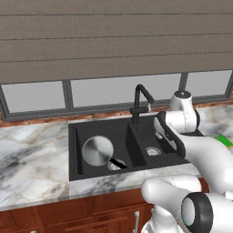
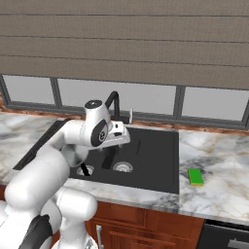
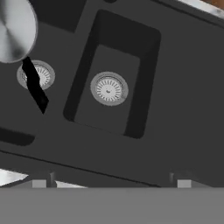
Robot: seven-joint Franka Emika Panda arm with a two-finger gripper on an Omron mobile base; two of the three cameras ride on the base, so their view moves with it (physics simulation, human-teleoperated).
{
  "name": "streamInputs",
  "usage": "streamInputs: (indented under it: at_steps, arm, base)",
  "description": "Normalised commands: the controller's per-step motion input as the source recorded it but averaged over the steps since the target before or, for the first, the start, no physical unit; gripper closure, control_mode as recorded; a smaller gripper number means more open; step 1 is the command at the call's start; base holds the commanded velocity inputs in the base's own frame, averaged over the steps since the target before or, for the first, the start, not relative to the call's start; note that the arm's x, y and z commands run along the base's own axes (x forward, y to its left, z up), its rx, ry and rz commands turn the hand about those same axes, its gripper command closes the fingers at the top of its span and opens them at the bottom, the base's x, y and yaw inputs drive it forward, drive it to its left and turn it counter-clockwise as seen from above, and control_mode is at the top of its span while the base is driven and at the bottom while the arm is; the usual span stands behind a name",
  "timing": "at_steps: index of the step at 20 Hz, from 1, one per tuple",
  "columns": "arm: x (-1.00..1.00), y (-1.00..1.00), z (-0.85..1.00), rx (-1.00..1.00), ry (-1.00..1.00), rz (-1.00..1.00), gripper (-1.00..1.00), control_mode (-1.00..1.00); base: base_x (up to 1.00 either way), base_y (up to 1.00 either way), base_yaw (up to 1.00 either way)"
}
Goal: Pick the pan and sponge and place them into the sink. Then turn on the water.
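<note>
1. My jaws stand wide apart and hold nothing; my gripper [image 3: 111, 183] hangs over the sink [image 1: 75, 154], looking down at the smaller basin and its round silver drain [image 3: 109, 89].

2. From the right base view, my hand sits above the sink's front half, just before the black gooseneck faucet [image 2: 113, 101] that rises at the sink's back edge.

3. The pan [image 1: 97, 151] already lies inside the sink, in the larger basin. It leans tilted against that basin's wall rather than lying flat, with its black handle [image 3: 34, 85] pointing down across the larger basin's drain. I judge the pan part of the job as done.

4. The sponge [image 2: 195, 176] is not yet in the sink. It lies on the marble worktop [image 2: 219, 165], just beside the sink's rim on the side away from the pan, apart from my hand. Nothing touches it.

5. No stream comes from the faucet's spout in any view, so I judge the water as not yet turned on.

6. What is left, as I see it: swing from above the sink out over the worktop, close on the sponge, carry it back and drop it into either basin, then go to the faucet behind the sink and start the flow. Roughly a third of the task is behind me.
</note>
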Motion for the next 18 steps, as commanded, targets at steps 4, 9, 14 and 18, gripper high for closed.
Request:
streamInputs:
  at_steps: [4,9,14,18]
  arm:
    - [0.00,-0.49,0.00,0.00,0.00,-0.10,-1.00,-1.00]
    - [-0.03,-0.52,0.00,0.00,0.00,-0.09,-1.00,-1.00]
    - [-0.08,-0.52,0.00,0.00,0.00,-0.09,-1.00,-1.00]
    - [-0.11,-0.53,0.03,0.04,0.00,-0.08,-1.00,-1.00]
  base:
    - [0.00,0.00,0.00]
    - [0.00,0.00,0.00]
    - [0.00,0.00,0.00]
    - [0.00,0.00,0.00]
